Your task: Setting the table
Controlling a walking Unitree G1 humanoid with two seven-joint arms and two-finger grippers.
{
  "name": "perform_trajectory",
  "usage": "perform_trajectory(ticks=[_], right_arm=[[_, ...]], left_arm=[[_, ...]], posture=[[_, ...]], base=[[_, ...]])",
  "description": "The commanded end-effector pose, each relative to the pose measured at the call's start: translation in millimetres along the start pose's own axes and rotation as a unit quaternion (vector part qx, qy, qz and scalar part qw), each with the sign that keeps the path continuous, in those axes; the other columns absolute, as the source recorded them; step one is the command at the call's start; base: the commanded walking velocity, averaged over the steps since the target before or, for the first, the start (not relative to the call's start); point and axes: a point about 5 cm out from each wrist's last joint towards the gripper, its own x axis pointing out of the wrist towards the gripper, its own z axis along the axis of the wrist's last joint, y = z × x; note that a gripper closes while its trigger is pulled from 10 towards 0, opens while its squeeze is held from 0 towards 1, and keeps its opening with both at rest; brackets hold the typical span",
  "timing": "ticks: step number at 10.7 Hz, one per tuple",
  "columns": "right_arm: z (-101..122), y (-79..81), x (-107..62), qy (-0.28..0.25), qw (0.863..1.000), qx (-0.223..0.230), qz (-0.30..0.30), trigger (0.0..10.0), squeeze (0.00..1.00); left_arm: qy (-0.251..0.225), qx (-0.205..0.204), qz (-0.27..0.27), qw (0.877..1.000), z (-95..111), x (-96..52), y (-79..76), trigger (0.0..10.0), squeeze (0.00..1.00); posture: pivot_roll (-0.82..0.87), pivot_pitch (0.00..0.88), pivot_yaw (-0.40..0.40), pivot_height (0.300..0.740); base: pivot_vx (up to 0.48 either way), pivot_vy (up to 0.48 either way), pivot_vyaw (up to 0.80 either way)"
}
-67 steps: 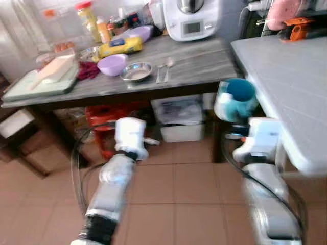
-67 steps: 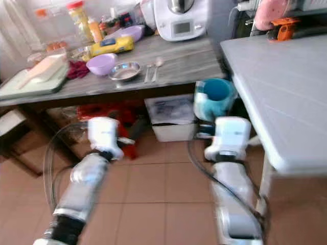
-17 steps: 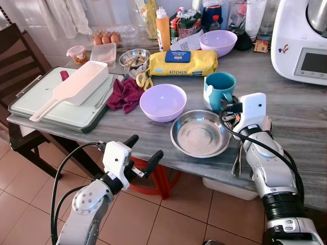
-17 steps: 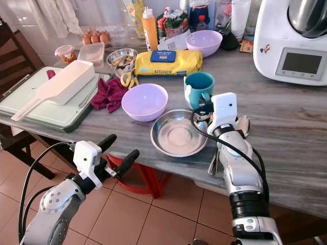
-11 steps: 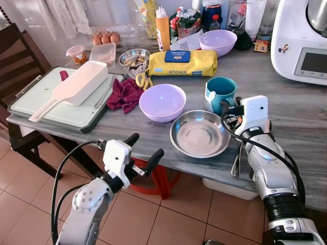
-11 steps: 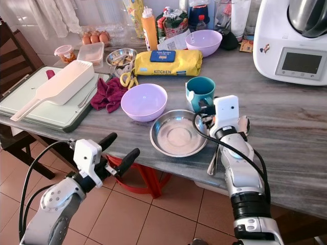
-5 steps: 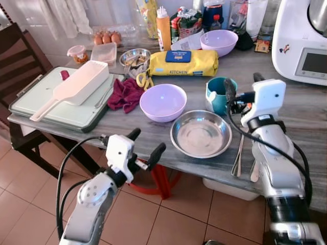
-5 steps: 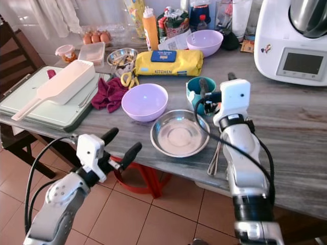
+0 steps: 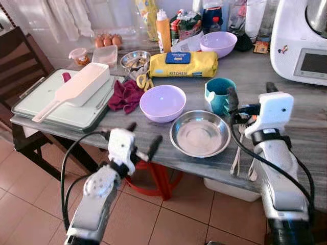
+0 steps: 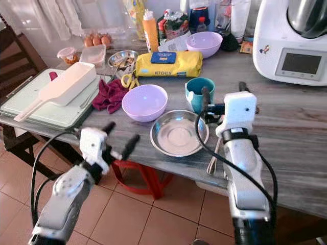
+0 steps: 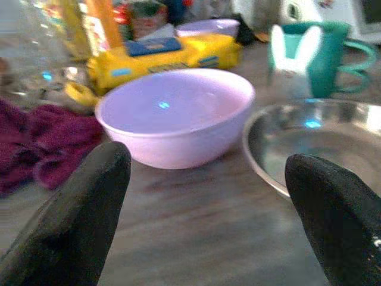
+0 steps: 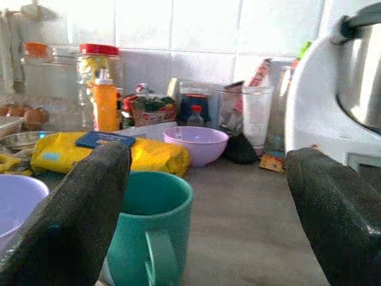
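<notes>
- Left gripper (image 9: 141, 138) is held at the table's near edge, fingers spread, nothing between them; it is pointed toward the lilac bowl.
- Grey table (image 9: 306, 109) is seen past a tiled floor (image 9: 30, 178).
- Steel dish (image 9: 200, 133) is set near the front edge, empty.
- Cutlery (image 9: 236, 161) is laid just right of the dish, partly hidden by the right arm.
- Right gripper (image 9: 249, 97) is raised above the table, right of the mug, fingers spread wide, nothing pinched.
- Lilac bowl (image 9: 162, 102) is placed just left and behind the dish; they are close, contact cannot be told.
- Teal mug (image 9: 218, 94) is stood upright behind the dish, with a white rabbit figure on its side.
- Red cloth (image 9: 123, 95) is bunched left of the bowl.
- Tray (image 9: 30, 104) is set at far left, with a white scoop (image 9: 76, 87) lying on it.
- Yellow pack (image 9: 179, 63) is laid behind the bowl.
- White appliance (image 9: 301, 38) is stood at far right.
- Second lilac bowl (image 9: 217, 43), orange bottle (image 9: 163, 30) and eggs (image 9: 107, 40) are lined along the back wall.
</notes>
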Motion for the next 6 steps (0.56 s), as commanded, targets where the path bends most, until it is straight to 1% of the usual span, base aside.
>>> perform_trajectory(ticks=[1, 2, 3, 4, 6], right_arm=[[7, 4.6, -3.3, -0.006, 1.0, 0.002, 0.001, 10.0, 1.0], [6, 4.3, -7.5, -0.001, 1.0, -0.001, -0.003, 10.0, 0.37], [5, 4.5, -15.4, 0.008, 1.0, -0.001, -0.005, 10.0, 0.0], [3, 4.9, -19.2, 0.015, 1.0, 0.002, -0.006, 10.0, 0.0], [3, 12.1, -27.1, 0.027, 1.0, 0.007, -0.004, 10.0, 0.0]], left_arm=[[0.003, 0.009, 0.026, 1.0, -1, 0.5, 6.7, 10.0, 0.0], [0.003, 0.01, 0.039, 0.999, -1, 2.8, 6.8, 10.0, 0.0], [0.004, 0.018, 0.06, 0.998, -1, 4.6, 8.5, 10.0, 0.0], [0.005, 0.018, 0.071, 0.997, -2, 5.5, 8.7, 10.0, 0.0], [-0.005, 0.014, 0.078, 0.997, 0, 11.6, 6.9, 10.0, 0.0]], posture=[[-0.15, 0.032, 0.15, 0.74], [-0.15, 0.025, 0.146, 0.74], [-0.16, 0.023, 0.145, 0.74], [-0.16, 0.02, 0.144, 0.74], [-0.17, 0.017, 0.144, 0.74]], base=[[0.0, 0.0, 0.0], [0.0, 0.0, 0.0], [0.0, 0.0, 0.0], [0.0, 0.0, 0.0], [0.0, 0.0, 0.0]])
